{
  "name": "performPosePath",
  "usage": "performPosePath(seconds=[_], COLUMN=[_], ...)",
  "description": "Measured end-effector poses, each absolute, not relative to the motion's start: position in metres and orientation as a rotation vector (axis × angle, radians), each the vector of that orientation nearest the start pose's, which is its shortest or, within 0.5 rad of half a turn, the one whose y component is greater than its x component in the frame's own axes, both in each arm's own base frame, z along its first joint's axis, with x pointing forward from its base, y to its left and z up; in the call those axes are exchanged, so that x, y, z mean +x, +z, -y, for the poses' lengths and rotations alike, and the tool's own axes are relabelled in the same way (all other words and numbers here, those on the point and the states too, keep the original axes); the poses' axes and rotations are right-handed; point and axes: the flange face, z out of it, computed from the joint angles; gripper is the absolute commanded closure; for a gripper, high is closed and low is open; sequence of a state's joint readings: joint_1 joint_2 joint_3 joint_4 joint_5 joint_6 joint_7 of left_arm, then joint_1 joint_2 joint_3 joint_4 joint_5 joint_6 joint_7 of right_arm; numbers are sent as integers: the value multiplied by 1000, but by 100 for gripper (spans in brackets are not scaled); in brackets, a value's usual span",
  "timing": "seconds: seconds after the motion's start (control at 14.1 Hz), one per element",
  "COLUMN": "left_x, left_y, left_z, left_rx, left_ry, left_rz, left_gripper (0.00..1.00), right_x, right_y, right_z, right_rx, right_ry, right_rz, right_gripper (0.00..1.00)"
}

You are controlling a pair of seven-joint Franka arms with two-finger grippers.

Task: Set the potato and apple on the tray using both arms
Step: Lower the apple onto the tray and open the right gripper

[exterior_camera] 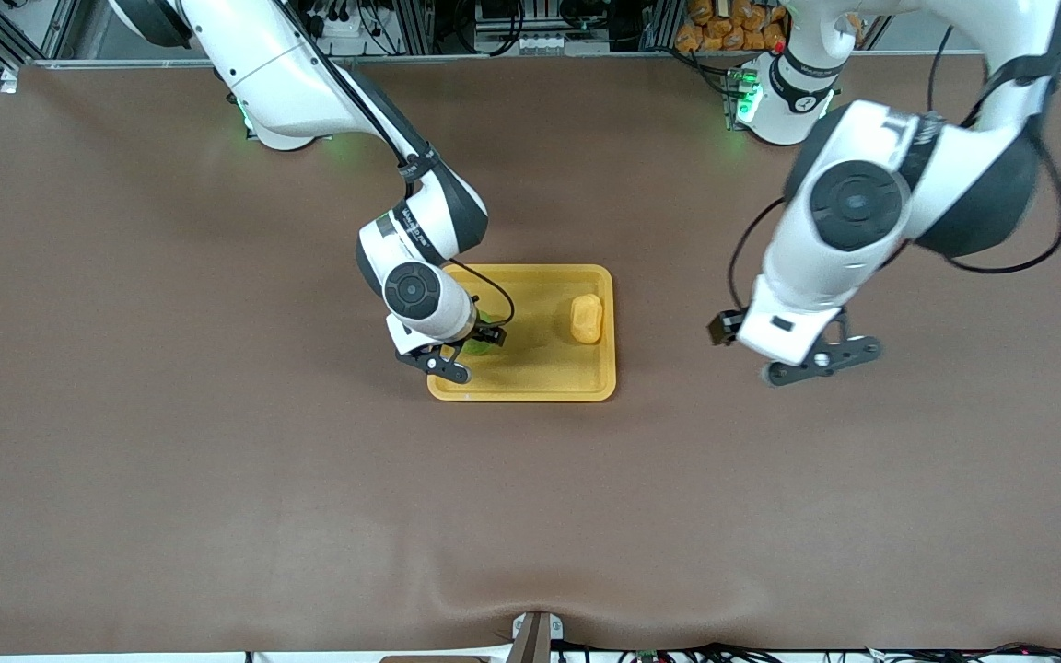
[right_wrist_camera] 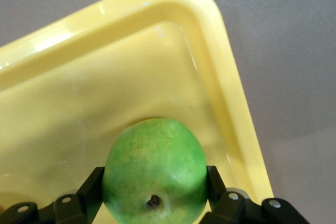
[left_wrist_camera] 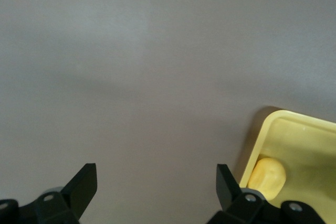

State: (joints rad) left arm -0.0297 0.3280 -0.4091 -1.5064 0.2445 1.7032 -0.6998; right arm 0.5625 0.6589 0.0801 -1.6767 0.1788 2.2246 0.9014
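Note:
The yellow tray (exterior_camera: 540, 364) lies mid-table. The yellow-orange potato (exterior_camera: 586, 319) lies in it, by the rim toward the left arm's end. My right gripper (exterior_camera: 468, 354) is shut on the green apple (exterior_camera: 486, 340) over the tray's corner toward the right arm's end. In the right wrist view the apple (right_wrist_camera: 155, 166) sits between the fingers (right_wrist_camera: 90, 187) low over the tray floor (right_wrist_camera: 105, 77); I cannot tell if it touches. My left gripper (exterior_camera: 821, 361) is open and empty above bare table beside the tray. Its wrist view shows the gripper (left_wrist_camera: 156, 182), the tray corner (left_wrist_camera: 310, 140) and the potato (left_wrist_camera: 266, 177).
The brown table mat (exterior_camera: 217, 460) stretches around the tray. Orange items (exterior_camera: 724, 28) lie off the table edge near the left arm's base.

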Motion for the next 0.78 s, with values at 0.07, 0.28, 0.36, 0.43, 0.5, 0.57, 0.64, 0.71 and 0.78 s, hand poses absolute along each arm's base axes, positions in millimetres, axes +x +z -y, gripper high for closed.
performPosePath(seconds=[0.07, 0.28, 0.36, 0.43, 0.5, 0.57, 0.64, 0.71, 0.78], left_x=[605, 604, 603, 602, 601, 600, 597, 594, 590], left_y=[490, 516, 525, 534, 543, 552, 560, 567, 574], left_z=[210, 176, 164, 151, 138, 126, 117, 110, 106], left_rx=[-2981, -2983, -2983, -2983, -2983, -2981, -2979, -2979, -2981], left_ry=[45, 43, 38, 31, 21, 13, 9, 10, 9], left_rz=[346, 334, 311, 288, 275, 267, 251, 228, 212], left_gripper=[0, 0, 0, 0, 0, 0, 0, 0, 0], right_x=[536, 542, 546, 550, 555, 560, 564, 569, 576], right_y=[211, 217, 223, 232, 242, 255, 268, 279, 291], right_z=[-401, -403, -403, -404, -405, -407, -408, -409, -407], right_rx=[-3008, -2998, -2999, -3005, -3011, -3015, -3017, -3016, -3009], right_ry=[321, 302, 305, 320, 339, 352, 363, 363, 354], right_rz=[-611, -621, -622, -622, -619, -615, -613, -616, -623], right_gripper=[0, 0, 0, 0, 0, 0, 0, 0, 0])
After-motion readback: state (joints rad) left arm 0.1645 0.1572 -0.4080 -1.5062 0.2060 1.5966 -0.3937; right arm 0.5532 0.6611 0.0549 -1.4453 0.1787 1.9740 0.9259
